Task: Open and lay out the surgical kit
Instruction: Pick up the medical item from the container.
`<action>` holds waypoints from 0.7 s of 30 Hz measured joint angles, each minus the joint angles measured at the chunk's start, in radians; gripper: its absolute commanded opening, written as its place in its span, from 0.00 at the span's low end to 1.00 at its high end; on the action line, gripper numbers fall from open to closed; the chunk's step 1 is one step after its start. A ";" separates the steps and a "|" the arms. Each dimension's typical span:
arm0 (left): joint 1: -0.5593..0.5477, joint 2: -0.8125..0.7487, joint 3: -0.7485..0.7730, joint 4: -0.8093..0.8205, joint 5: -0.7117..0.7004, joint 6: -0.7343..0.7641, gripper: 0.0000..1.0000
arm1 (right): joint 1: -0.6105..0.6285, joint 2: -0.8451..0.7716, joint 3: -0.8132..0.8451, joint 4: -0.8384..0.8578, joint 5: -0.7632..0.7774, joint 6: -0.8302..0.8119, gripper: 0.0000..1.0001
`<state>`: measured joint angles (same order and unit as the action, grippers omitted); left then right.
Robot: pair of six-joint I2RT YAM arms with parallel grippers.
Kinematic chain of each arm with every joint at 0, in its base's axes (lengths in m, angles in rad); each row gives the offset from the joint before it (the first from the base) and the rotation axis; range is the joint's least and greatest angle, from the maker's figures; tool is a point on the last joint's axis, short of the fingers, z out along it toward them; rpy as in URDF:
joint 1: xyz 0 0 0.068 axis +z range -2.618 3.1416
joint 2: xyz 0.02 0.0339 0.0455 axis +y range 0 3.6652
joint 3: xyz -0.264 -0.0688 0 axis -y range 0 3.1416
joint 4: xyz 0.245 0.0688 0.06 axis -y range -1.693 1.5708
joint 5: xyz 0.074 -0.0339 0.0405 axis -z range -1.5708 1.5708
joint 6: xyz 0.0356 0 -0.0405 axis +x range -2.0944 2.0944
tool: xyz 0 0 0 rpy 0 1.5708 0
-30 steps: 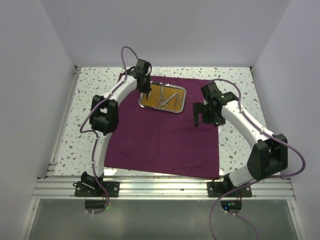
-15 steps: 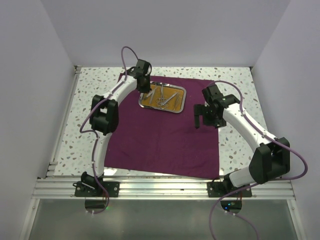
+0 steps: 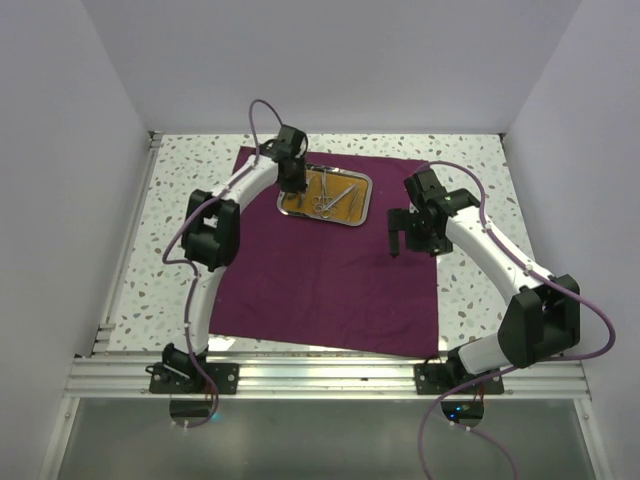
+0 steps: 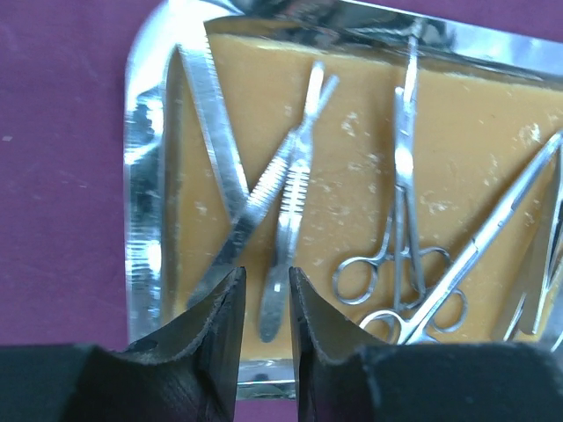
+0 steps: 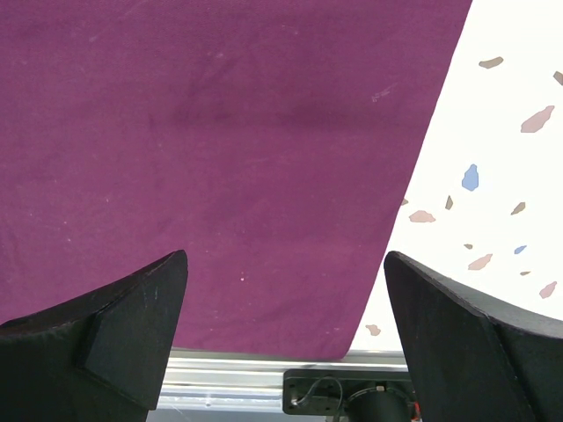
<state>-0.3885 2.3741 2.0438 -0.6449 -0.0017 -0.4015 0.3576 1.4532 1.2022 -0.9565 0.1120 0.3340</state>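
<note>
"Where is the kit?"

"The maroon cloth wrap [image 3: 330,280] lies spread flat on the speckled table [image 3: 170,220]. The steel tray [image 4: 143,220] sits on the cloth near its far edge, its amber lining showing. All the silver tools are inside it. The flat tweezers [image 4: 211,123] lie crossed with other slim tools at the tray's left side, as the left wrist camera sees it, and the ring-handled instruments [image 4: 403,176] lie toward its right."

"And the arms?"

"The left gripper [image 4: 266,283] hangs over the tray's left end, its jaws parted by only a narrow slit. The butt of one slim tool shows through that slit, but nothing is clamped. The right gripper [image 5: 286,264] is spread wide and empty above bare cloth, close to the wrap's right edge and well apart from the tray."

"Anything out of the tray?"

"From where I stand, every tool I can see rests on the amber lining."
</note>
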 measured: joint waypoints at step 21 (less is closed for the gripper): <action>-0.065 0.022 -0.013 0.027 -0.076 0.003 0.31 | 0.000 0.021 0.000 0.000 0.000 -0.006 0.98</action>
<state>-0.4538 2.3962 2.0312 -0.6182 -0.0772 -0.3985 0.3576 1.4746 1.2022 -0.9565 0.1123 0.3279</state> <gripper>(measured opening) 0.301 0.977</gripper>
